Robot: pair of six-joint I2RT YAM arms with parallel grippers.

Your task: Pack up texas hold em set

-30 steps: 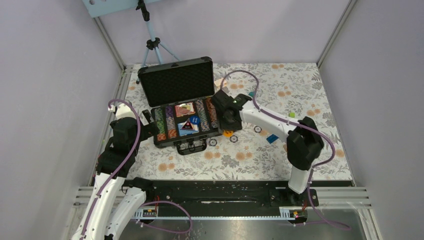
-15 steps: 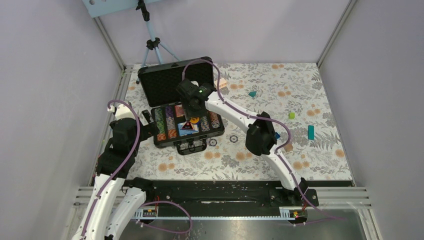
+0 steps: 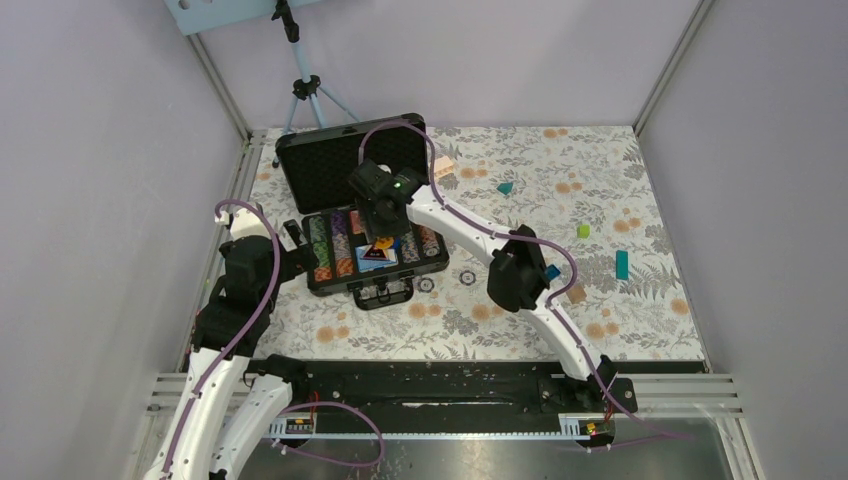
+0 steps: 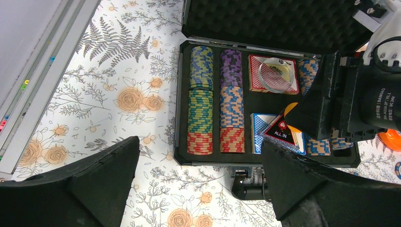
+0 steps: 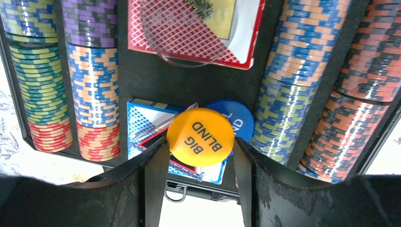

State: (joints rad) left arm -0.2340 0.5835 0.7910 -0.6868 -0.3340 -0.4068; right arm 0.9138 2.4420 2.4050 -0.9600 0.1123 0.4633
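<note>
Over the middle compartment of the black textured rectangular briefcase [image 3: 320, 165], which lies open on the floral tablecloth [image 3: 520, 310] near the left arm, we find the right gripper [image 3: 383, 238] pointing down. A second ago it stood at the case's right end, just over the cloth; since then the arm has swung left across the chip rows (half a second ago it was almost here already). The left gripper [image 3: 297, 250] has not shifted: it hovers beside the case's left end, jaws wide apart and empty.

The right wrist view gives us what the top view cannot. The fingers [image 5: 153, 175] are clamped on an orange round plastic disc [image 5: 201, 135] lettered BIG BLIND, held above a blue round disc [image 5: 239, 120] and a blue-backed card deck [image 5: 142, 118]. Rows of striped poker chips [image 5: 94, 94] fill the slots on both sides, and a red-backed card deck [image 5: 189, 33] lies farther in. The left wrist view shows us a black triangular ALL IN marker [image 4: 282, 134] on the blue deck. Only the top view shows the teal toy blocks [image 3: 622, 264], well apart on the right of the cloth.
</note>
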